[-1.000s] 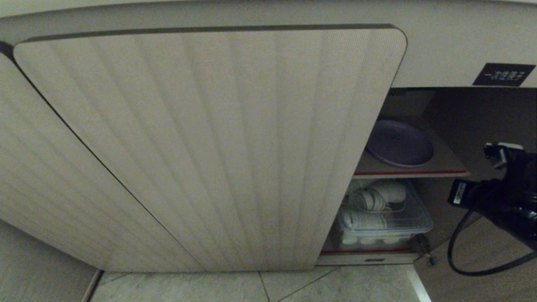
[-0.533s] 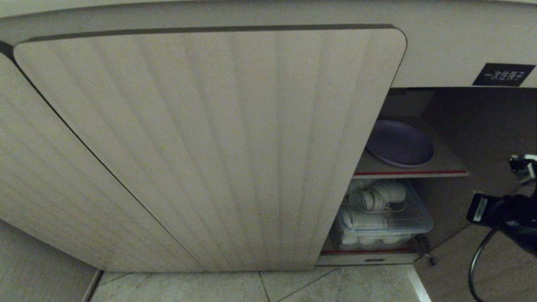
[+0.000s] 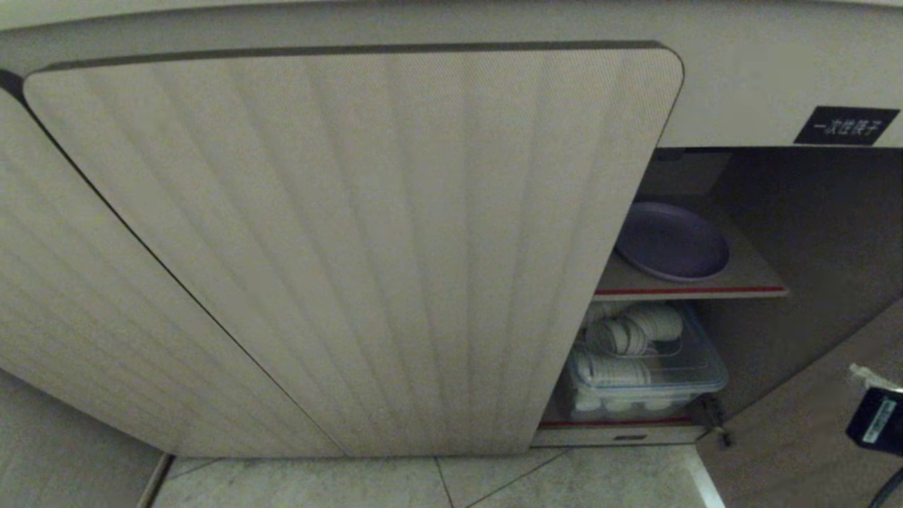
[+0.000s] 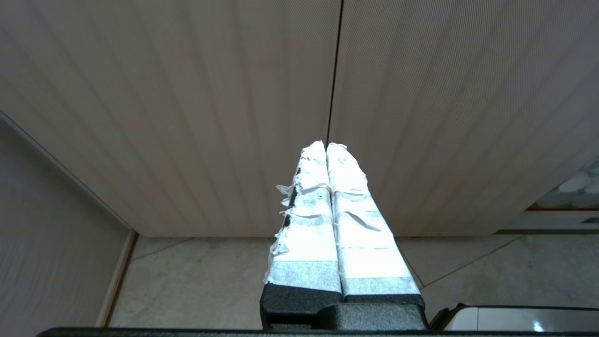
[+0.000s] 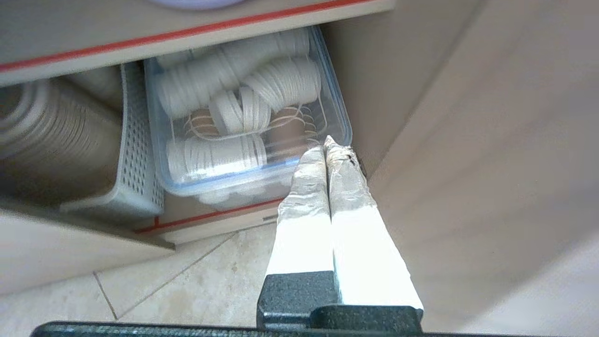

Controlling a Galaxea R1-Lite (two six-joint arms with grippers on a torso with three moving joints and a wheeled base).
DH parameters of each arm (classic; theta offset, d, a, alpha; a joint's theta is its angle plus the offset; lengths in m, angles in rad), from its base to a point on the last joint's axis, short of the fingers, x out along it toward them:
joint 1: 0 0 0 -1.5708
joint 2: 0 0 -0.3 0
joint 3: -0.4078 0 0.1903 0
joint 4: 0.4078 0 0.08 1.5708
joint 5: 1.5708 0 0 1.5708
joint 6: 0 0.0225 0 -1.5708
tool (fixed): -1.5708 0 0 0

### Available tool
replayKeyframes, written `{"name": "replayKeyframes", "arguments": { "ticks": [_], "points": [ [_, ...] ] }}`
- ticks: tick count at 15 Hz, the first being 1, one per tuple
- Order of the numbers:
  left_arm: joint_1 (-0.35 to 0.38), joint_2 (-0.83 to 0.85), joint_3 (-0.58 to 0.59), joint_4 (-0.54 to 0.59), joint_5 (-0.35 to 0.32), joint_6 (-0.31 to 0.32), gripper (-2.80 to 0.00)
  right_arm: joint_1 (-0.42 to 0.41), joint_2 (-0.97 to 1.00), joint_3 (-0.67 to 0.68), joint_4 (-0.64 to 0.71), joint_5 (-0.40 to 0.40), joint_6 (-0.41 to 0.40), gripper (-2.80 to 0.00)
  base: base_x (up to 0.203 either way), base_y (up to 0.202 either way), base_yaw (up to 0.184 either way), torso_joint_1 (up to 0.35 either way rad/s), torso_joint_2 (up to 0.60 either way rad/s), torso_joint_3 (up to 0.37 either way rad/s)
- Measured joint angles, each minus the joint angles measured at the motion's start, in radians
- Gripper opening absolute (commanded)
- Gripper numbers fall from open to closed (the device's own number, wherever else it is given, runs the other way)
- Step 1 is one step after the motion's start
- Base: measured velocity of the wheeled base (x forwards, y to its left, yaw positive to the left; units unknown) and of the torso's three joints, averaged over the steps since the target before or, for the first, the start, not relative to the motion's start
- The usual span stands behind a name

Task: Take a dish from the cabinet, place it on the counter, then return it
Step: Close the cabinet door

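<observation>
The lavender dish (image 3: 671,242) lies flat on the inner shelf (image 3: 755,282) of the cabinet (image 3: 353,247), in the open bay on the right; a sliver of its rim (image 5: 196,3) shows in the right wrist view. My right gripper (image 5: 327,142) is shut and empty. It hangs low outside the bay, below the shelf, pointing toward the near corner of a clear bin. Only a piece of the right wrist (image 3: 875,420) shows in the head view, at the lower right corner. My left gripper (image 4: 326,145) is shut and parked facing the closed ribbed doors. The counter's top is out of view.
Under the shelf stands a clear bin (image 3: 649,360) of stacked white cups, with a grey perforated basket (image 5: 135,154) beside it. The open door (image 5: 491,164) stands close beside the right gripper. A black label (image 3: 845,125) sits above the opening. Pale floor tiles (image 3: 437,483) lie below.
The right arm has pulled away from the open bay, sliding from mid-right of the head view to its lower right corner. The dish has stayed on the shelf.
</observation>
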Motion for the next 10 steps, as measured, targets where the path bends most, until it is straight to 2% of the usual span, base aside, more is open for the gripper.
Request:
{"name": "replayKeyframes", "arguments": {
  "ticks": [3,6,10],
  "points": [
    [0.0,0.0,0.0,0.0,-0.001,0.0,-2.8,0.003,-0.11,0.076,0.017,0.005,-0.037,-2.8,0.0,0.0,0.0,0.0,0.0,0.0],
    [0.0,0.0,0.0,0.0,0.0,0.0,-2.8,0.004,-0.216,0.09,0.098,0.017,-0.046,-2.8,0.0,0.0,0.0,0.0,0.0,0.0],
    [0.0,0.0,0.0,0.0,0.0,0.0,-2.8,0.001,-0.374,0.094,0.303,0.017,-0.058,-2.8,0.0,0.0,0.0,0.0,0.0,0.0]
  ]
}}
